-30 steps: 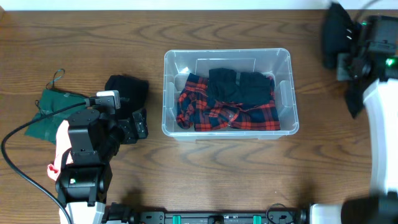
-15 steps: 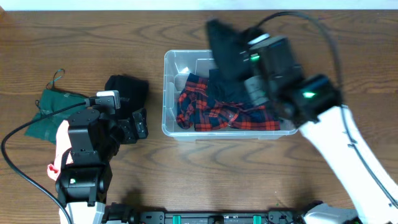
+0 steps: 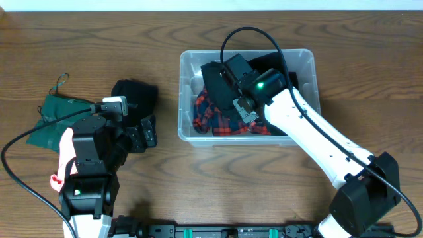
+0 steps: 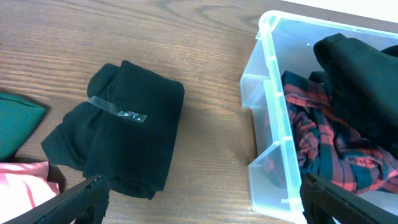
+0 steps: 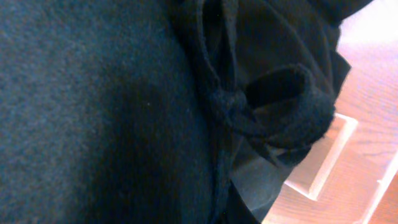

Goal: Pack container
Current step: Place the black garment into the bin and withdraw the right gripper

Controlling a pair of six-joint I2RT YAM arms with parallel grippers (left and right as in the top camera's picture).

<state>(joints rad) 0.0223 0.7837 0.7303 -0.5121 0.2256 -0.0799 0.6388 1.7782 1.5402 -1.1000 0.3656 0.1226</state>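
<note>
Left claw spread, right arm extended

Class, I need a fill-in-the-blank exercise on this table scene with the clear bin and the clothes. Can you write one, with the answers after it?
1. The red plaid cloth lies ____ (inside or outside) the container.
2. The folded black garment on the table carries a strip of clear ____.
3. The jaws of the left gripper stand ____.
4. Next to the green cloth lies something ____ in colour.

Missing words: inside, tape, open, pink.
</note>
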